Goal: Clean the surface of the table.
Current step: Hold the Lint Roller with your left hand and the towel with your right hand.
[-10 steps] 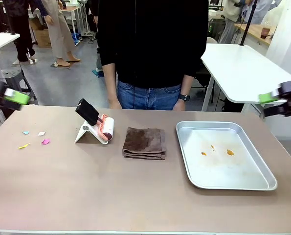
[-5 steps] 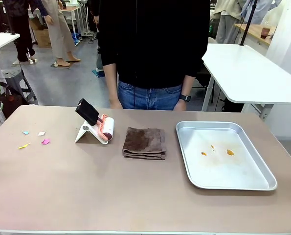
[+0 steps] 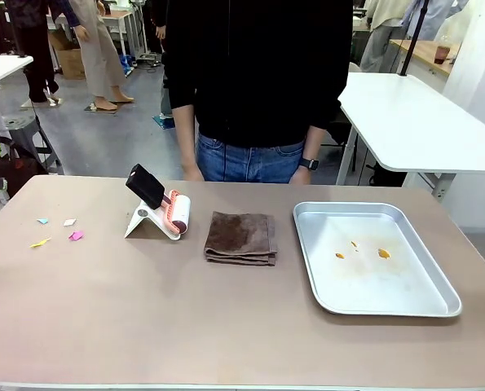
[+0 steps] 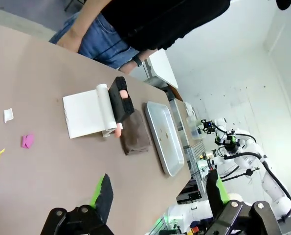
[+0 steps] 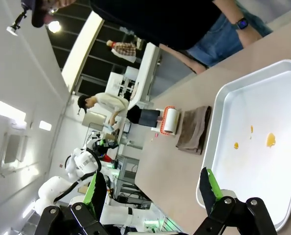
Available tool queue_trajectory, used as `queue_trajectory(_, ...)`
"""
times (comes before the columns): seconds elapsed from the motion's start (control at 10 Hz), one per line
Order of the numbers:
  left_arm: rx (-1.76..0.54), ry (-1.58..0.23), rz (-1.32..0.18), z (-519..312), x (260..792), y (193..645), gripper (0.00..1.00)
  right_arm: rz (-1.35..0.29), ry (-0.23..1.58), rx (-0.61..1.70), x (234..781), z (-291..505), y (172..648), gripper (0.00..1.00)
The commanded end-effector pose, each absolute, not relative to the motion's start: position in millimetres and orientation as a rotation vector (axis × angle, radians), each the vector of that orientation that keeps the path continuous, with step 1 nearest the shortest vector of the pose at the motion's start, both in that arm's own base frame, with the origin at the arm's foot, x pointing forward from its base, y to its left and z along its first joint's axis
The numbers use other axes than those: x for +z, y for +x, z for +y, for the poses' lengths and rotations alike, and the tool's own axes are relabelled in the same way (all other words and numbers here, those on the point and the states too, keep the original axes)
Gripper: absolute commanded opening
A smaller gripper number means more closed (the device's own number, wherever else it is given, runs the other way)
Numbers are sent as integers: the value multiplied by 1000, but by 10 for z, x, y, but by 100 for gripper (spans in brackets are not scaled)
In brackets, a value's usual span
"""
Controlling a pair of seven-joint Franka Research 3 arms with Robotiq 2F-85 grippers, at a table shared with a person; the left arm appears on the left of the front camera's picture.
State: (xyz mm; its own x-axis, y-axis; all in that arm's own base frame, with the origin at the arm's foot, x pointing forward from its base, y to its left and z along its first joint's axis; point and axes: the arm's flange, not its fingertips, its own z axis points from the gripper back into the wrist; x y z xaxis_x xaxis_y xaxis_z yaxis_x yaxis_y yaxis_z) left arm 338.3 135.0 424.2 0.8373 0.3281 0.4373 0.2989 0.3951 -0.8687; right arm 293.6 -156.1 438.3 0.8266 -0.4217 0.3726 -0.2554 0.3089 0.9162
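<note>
The beige-brown table (image 3: 144,309) carries several coloured paper scraps (image 3: 59,230) at its left. A lint roller (image 3: 167,213) rests on a white stand near the middle, beside a folded brown cloth (image 3: 240,237). My left gripper (image 4: 159,193) hangs open above the table's left end, with nothing between its fingers; the scraps (image 4: 27,141) and the roller (image 4: 111,105) lie ahead of it. My right gripper (image 5: 152,188) is open too, held high off the table's right end and looking across the tray.
A shiny silver tray (image 3: 438,307) with small orange stains (image 3: 383,253) lies on the right of the table. A person in a black top (image 3: 258,81) stands at the far edge, arms down. A white table (image 3: 405,114) stands behind on the right.
Both grippers have drawn outward from the table's ends. The right one has left the front view, and the left one has slid to its left edge. Nothing on the table moved.
</note>
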Motion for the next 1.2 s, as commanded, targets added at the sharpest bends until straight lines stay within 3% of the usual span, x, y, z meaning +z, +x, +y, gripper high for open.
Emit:
queue_trajectory(0.0,11,-1180,-654,1062,4141,3196,100,-667,1263,-118,4429,-1538,2987,100)
queue_trajectory(0.2,24,-1182,-616,1311,4248,3421,100,-632,1269,-128,4387,-1547,2954,100)
queue_trajectory(1.0,36,-1175,-612,1308,4248,3424,100,-621,1263,-139,4382,-1546,2938,100)
queue_trajectory(1.1,34,-1115,-604,1287,4309,3440,100,-604,1201,-139,4432,-1408,2998,100)
